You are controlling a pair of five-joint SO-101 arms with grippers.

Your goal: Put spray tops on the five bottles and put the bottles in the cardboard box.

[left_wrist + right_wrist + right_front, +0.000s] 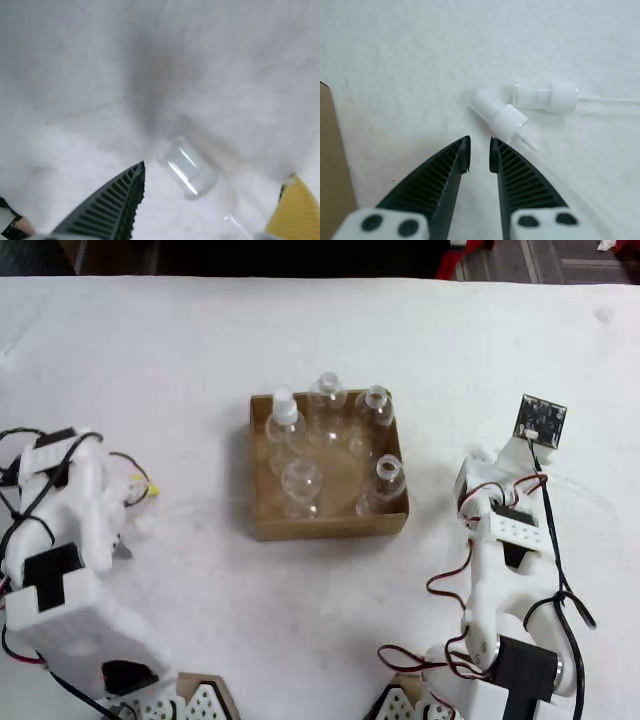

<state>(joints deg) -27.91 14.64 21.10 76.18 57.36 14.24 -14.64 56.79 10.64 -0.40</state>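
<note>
Brown cardboard box sits at the middle of the high view on the white-covered worktop. Five clear bottles stand upright inside it: three in a row along the far wall and two nearer the front wall. The far-left bottle carries one white spray top. The other four look open at the neck.

One arm lies at the lower left of the frame and the other arm at the lower right, both well apart from the box. A small dark circuit board is mounted at the upper right, on the wrist end of the right-hand arm.

The left tool is spread wide, one finger dark and ribbed, the other yellow, with nothing gripped. One small clear plastic cap lies on its side on the cloth between the two fingers, touching neither.

The right tool stands narrow, its two black ribbed fingers almost together with a slim gap between the tips, holding nothing. Just beyond the tips two loose spray tops lie on the cloth. The nearer spray top lies slanted. The farther spray top has a clear cover and a thin tube trailing away from it. The two lie close together at one end. An edge of the cardboard box shows beside the dark fingers.
</note>
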